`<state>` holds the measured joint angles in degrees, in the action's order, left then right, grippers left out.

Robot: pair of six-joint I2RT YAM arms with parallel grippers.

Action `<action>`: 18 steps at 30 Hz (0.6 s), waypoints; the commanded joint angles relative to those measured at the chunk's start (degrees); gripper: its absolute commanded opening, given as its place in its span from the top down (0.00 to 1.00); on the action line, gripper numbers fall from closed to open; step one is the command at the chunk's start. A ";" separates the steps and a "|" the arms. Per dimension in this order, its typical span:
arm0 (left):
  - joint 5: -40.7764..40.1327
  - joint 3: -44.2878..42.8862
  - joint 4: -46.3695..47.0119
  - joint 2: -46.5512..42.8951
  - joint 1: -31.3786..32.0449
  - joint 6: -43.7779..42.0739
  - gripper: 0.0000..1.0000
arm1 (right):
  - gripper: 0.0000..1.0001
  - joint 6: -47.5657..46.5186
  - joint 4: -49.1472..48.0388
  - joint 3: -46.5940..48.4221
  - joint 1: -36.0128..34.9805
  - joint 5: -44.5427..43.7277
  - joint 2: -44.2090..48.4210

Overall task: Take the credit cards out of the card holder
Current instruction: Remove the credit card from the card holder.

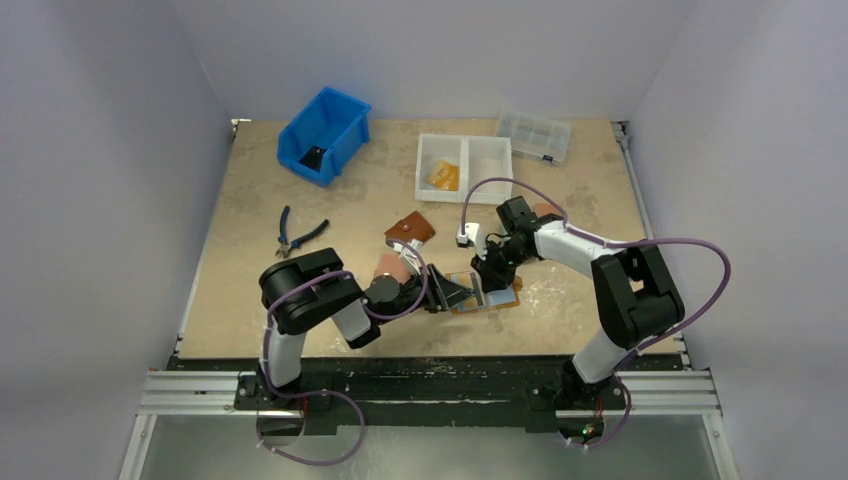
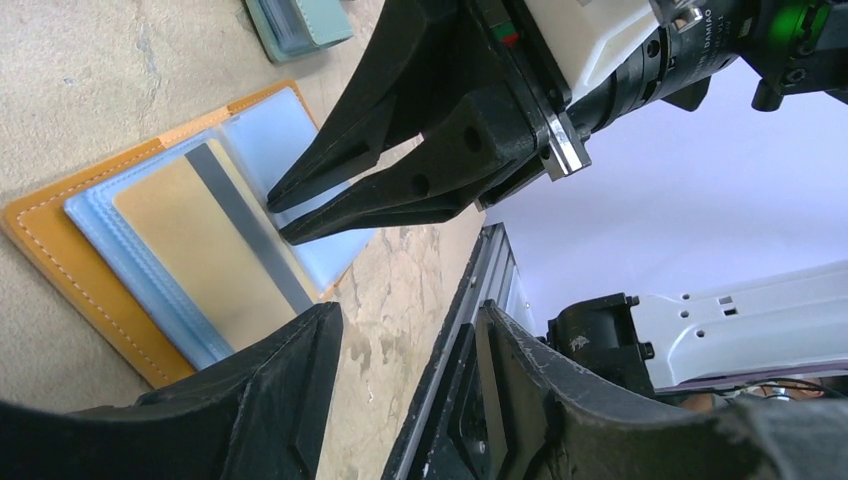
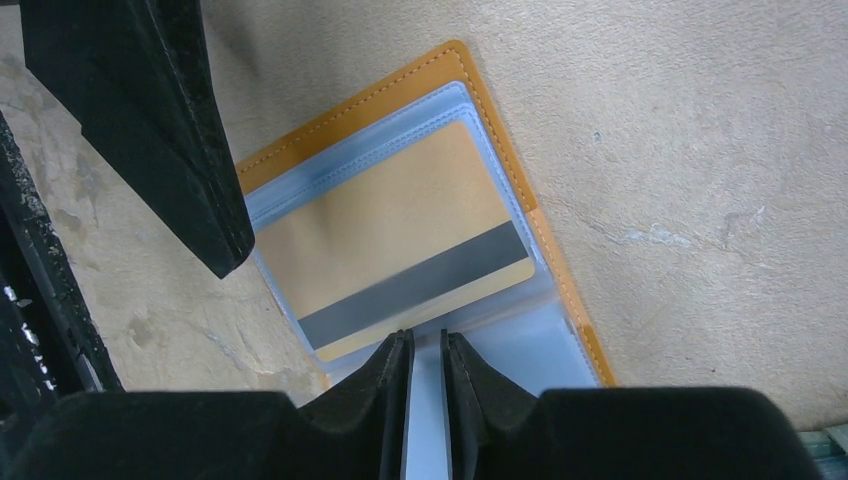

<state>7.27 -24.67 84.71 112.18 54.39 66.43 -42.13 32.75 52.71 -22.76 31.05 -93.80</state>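
Just ahead of my right pincer (image 3: 425, 342), narrowed to a slit with nothing visibly in it, the card (image 3: 395, 225) lies stripe edge nearest, tucked in the open holder (image 3: 455, 60); light, stiff and slick by the look, so I'd nip that stripe edge. Past it the left pincer (image 2: 405, 320) hangs half-wide and empty, and only its camera shows the right tips side-on, seemingly just clear of the sleeve (image 2: 270, 125).

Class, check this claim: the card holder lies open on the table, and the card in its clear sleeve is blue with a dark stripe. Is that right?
No. The card is orange-yellow, not blue, as the right wrist view shows. The card holder does lie open on the table, and the stripe is dark.
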 commanded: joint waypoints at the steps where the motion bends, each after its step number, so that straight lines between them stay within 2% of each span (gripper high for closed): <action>1: -0.27 -1.50 17.20 0.94 -0.32 0.10 0.44 | 0.74 0.97 0.29 1.78 0.88 1.64 0.66; 4: -2.25 0.12 14.93 -0.57 -0.45 -0.68 0.43 | 0.73 0.91 0.51 1.87 1.78 2.32 1.65; 11: -4.99 -0.15 -5.14 -8.52 -0.51 -4.83 0.43 | 0.68 1.50 1.10 2.22 3.74 5.96 4.41; 18: -5.39 -2.76 -16.49 -10.93 -0.44 -6.98 0.44 | 0.63 4.75 0.89 2.91 4.30 11.36 3.32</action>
<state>3.16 -25.04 75.70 103.37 54.37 62.59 -39.97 33.36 53.19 -18.68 37.36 -90.63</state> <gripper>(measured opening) 0.570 0.366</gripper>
